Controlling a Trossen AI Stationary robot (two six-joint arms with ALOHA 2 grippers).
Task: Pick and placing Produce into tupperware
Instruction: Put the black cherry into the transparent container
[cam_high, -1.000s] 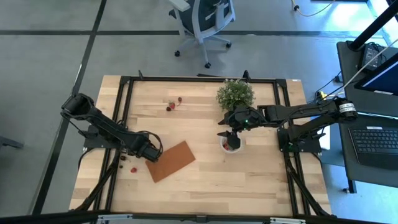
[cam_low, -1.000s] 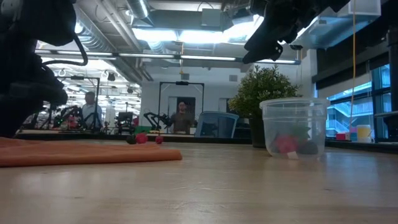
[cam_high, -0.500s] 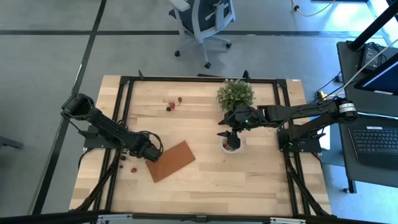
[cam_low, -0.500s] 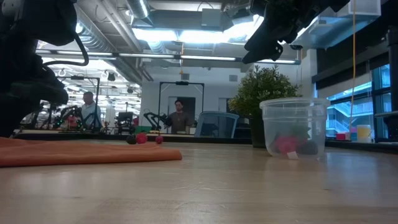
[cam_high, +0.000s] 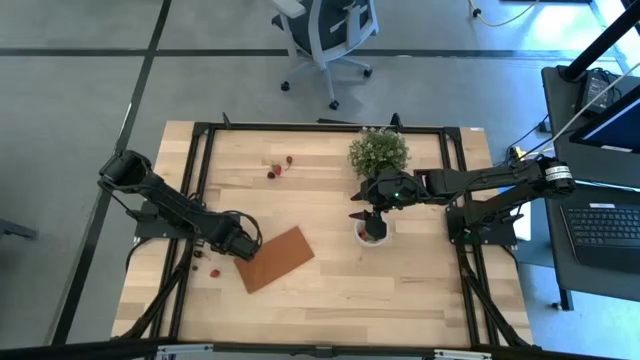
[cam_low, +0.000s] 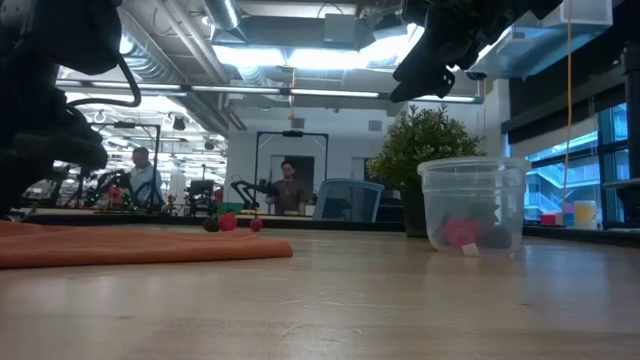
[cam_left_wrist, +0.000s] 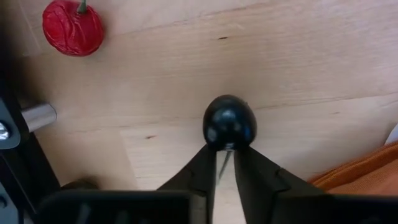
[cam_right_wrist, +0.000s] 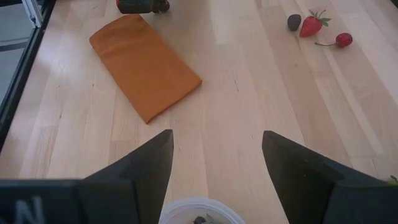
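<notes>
Only the left wrist cam catches it: left gripper (cam_left_wrist: 225, 163) fingers nearly together, pinching a dark berry (cam_left_wrist: 229, 121) on the table. Right gripper (cam_right_wrist: 217, 163) hangs spread wide over the tupperware (cam_low: 474, 204).

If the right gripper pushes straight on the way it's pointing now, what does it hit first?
Most likely the table top left of the tupperware: the right gripper hangs open right above it, fingers slanting left past its rim. How far off the cup is cannot be judged.
</notes>
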